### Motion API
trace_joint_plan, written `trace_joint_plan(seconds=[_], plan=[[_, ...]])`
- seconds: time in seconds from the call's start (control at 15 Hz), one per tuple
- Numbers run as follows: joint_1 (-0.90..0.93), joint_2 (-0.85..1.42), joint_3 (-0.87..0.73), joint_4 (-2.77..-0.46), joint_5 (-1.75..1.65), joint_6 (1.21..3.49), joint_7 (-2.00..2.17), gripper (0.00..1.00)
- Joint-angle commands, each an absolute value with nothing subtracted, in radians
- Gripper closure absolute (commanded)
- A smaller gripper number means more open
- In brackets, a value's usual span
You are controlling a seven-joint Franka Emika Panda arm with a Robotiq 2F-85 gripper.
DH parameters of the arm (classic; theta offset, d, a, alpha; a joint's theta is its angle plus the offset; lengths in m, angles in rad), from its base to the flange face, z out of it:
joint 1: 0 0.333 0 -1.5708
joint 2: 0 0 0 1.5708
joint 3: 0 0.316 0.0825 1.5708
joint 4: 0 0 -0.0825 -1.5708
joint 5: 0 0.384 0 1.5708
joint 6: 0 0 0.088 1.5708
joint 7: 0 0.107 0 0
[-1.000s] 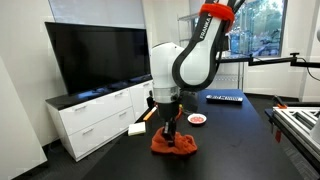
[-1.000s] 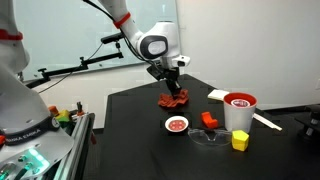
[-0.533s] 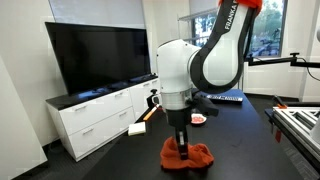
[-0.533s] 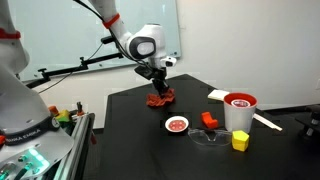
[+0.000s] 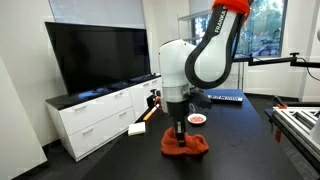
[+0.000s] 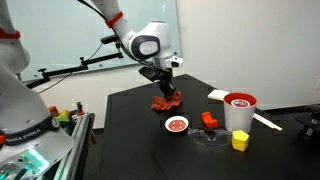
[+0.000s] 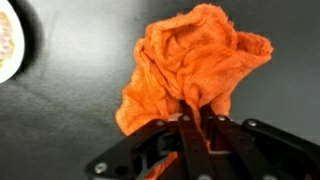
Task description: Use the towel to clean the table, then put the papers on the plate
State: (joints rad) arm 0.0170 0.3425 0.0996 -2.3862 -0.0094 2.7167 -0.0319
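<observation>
An orange towel (image 5: 187, 144) lies bunched on the black table (image 6: 135, 125). It also shows in an exterior view (image 6: 166, 100) and fills the wrist view (image 7: 195, 65). My gripper (image 7: 192, 122) is shut on the towel's folds and presses it down on the tabletop (image 5: 180, 131). A small white plate with a red pattern (image 6: 177, 124) sits near the towel; it also shows in an exterior view (image 5: 197, 119) and at the wrist view's left edge (image 7: 8, 45). A piece of paper (image 6: 218, 95) lies further back.
A red-rimmed white cup (image 6: 239, 110), a yellow block (image 6: 240, 141) and a red block (image 6: 209, 120) stand beside the plate. A white cabinet with a TV (image 5: 95, 55) stands beyond the table. A notepad (image 5: 138, 128) lies at the table edge.
My gripper has dragged the towel across the table: first away from the plate and cup, then back part of the way toward them. The gripper has stayed shut on the towel.
</observation>
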Motion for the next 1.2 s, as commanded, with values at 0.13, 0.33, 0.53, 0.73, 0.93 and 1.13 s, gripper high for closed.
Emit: trace_joint_plan(seconds=[0.13,0.33,0.53,0.73,0.93,1.13], plan=[[0.005,0.365,0.014,-2.326,-0.031,2.728,-0.029,0.97],[0.011,0.376,0.008,-2.323,-0.031,2.731,-0.027,0.97],[0.036,0.359,0.038,-2.359,-0.031,2.745,-0.038,0.97],[0.065,0.333,0.088,-2.404,-0.026,2.769,-0.062,0.97],[0.080,0.316,0.129,-2.434,-0.018,2.779,-0.078,0.97],[0.084,0.315,0.128,-2.439,-0.027,2.771,-0.075,0.97]])
